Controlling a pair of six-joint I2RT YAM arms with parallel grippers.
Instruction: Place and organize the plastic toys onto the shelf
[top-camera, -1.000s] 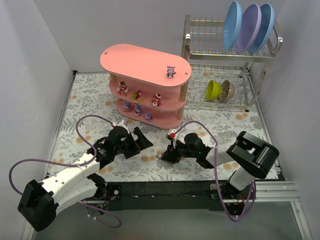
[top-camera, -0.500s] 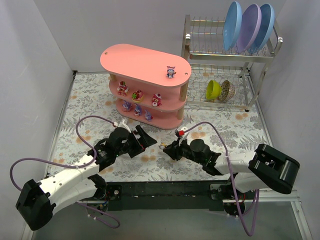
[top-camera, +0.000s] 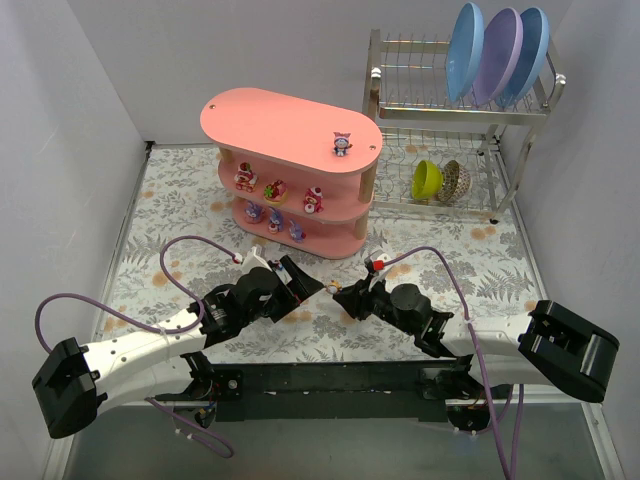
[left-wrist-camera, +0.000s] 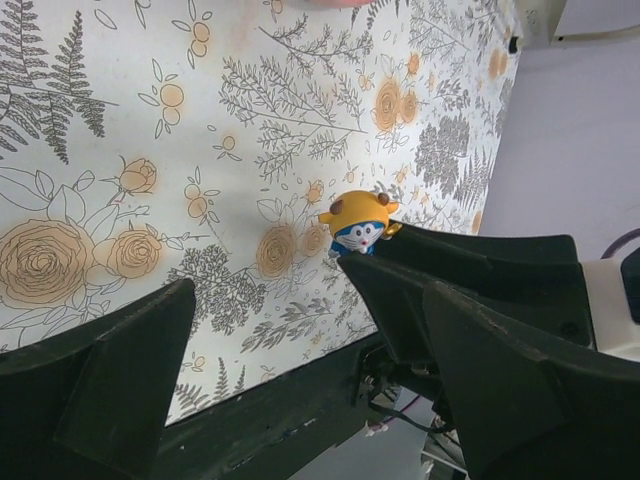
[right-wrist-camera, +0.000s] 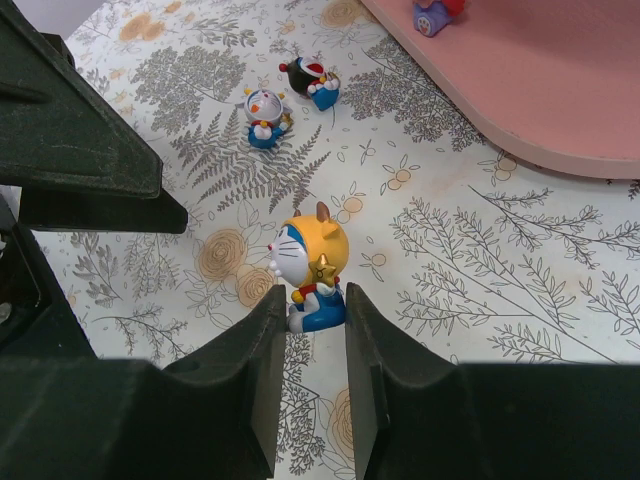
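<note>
Right gripper (right-wrist-camera: 312, 300): jaws closed on the base of the yellow-hooded blue figurine (right-wrist-camera: 311, 258), held upright above the table (top-camera: 180, 180) near the middle of its near edge. Left gripper (left-wrist-camera: 265, 278): jaws spread wide and empty, facing that figurine just beside it. Two loose figurines (right-wrist-camera: 264, 115) stand on the table beyond, while the pink shelf (top-camera: 285, 122) toward the far edge carries one figurine on top and three on each lower tier.

Wire dish rack (top-camera: 440, 113) with plates (top-camera: 505, 55), bowls (top-camera: 428, 180)
</note>
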